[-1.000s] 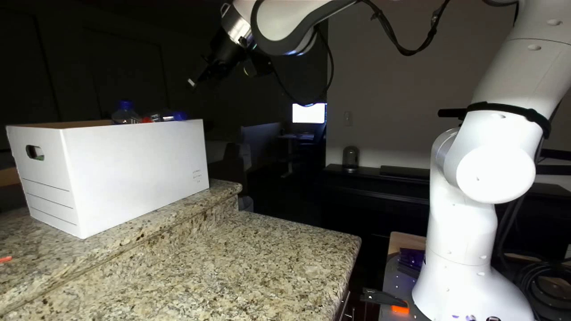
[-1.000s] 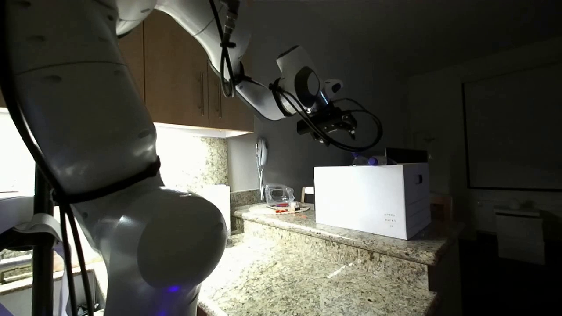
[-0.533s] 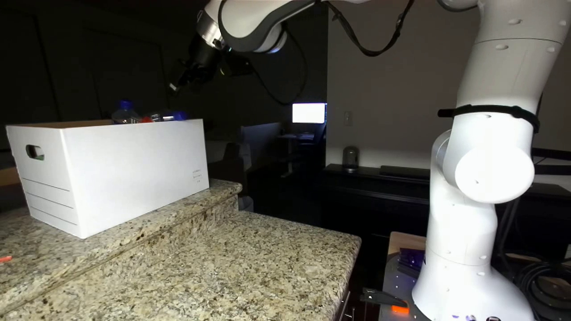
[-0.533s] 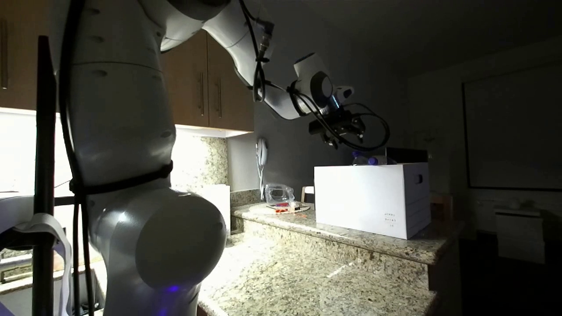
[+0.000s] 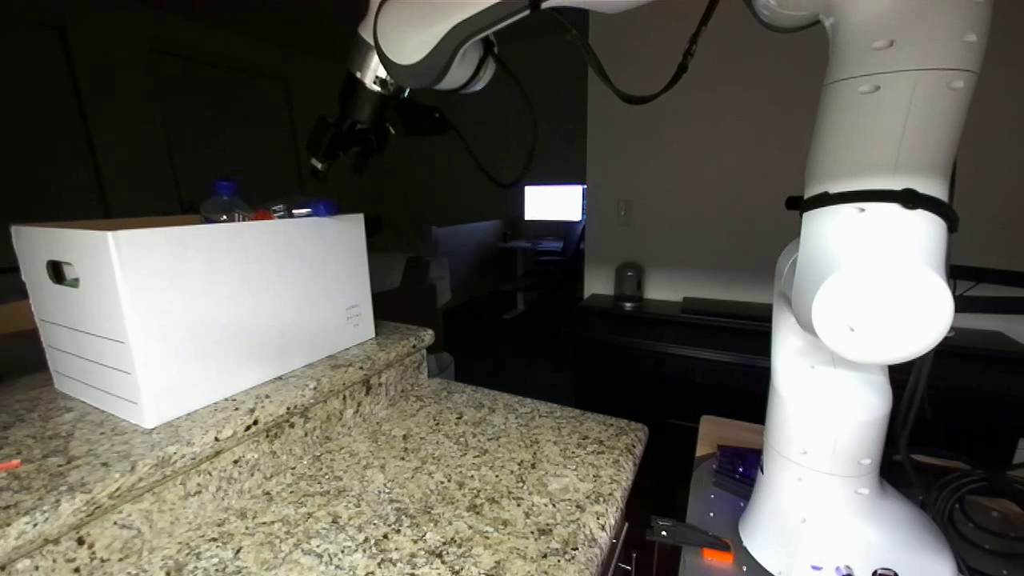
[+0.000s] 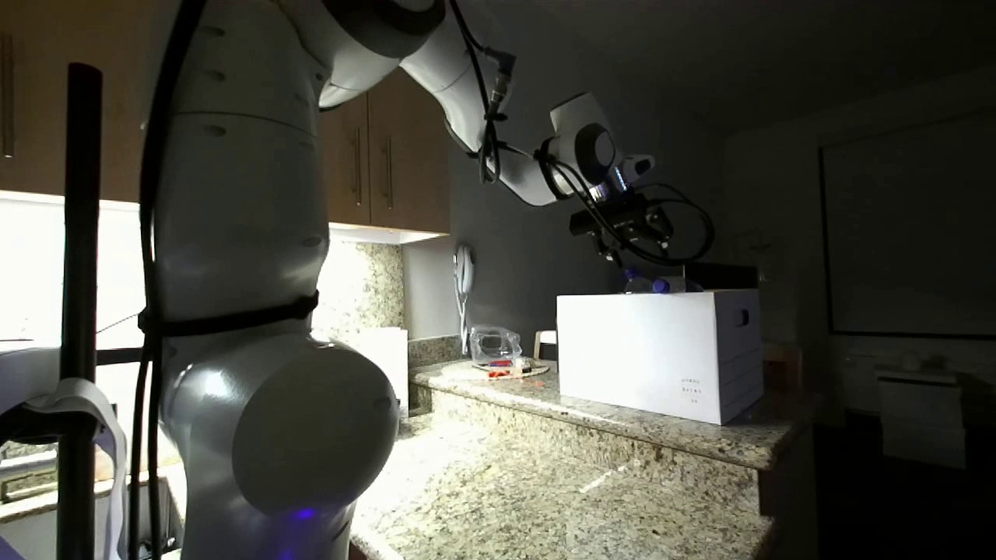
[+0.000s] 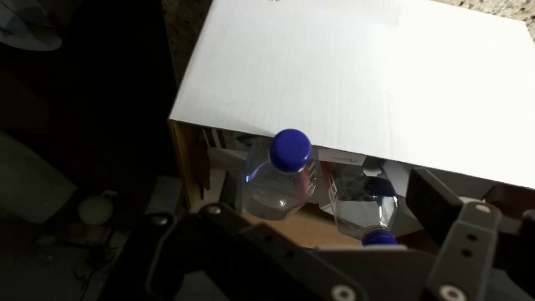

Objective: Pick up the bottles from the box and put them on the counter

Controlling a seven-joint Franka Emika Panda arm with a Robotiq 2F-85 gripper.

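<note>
The white box [image 5: 248,312] stands on the raised step of the granite counter [image 5: 384,480]; both also show in an exterior view [image 6: 638,350]. Two clear bottles with blue caps show at its open top. One bottle [image 7: 271,192] stands nearly upright, cap up, by the box wall [image 7: 334,75] in the wrist view. The second bottle [image 7: 363,205] lies tilted to its right, its cap partly hidden by the gripper. My gripper [image 7: 330,194] is open and empty above the box, apart from the bottles, which show between its spread fingers. It hangs above the box in an exterior view [image 6: 636,250].
The box walls rise around the bottles. White cartons or papers [image 7: 345,156] lie inside the box. A clear plastic container [image 6: 496,344] and small red items [image 6: 498,373] lie farther along the raised step. The counter steps down to a lower level.
My gripper has moved toward the box and a little lower, so it is now closer above the bottles. The box and bottles have not moved.
</note>
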